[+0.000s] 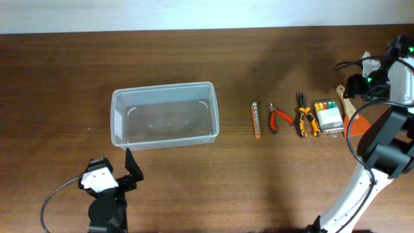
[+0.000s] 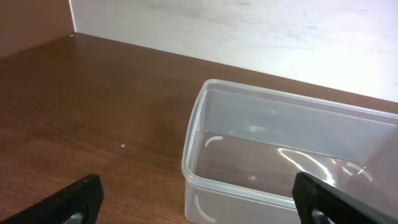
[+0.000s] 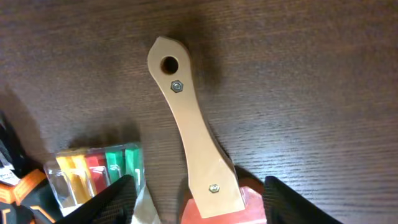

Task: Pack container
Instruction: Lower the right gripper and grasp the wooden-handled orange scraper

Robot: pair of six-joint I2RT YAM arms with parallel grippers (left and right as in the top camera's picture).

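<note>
The container is a clear rectangular tub standing left of centre, with nothing in it. Its near left corner shows in the left wrist view. My left gripper is open and empty just in front of that corner. My right gripper is open at the far right. It hovers over a scraper with a wooden handle and a red blade, its fingers on either side of the handle's wide end.
A row of tools lies right of the tub: an orange rod, red pliers, orange-and-black pliers and a clear box of coloured bits, also in the right wrist view. A pale wall runs along the table's back.
</note>
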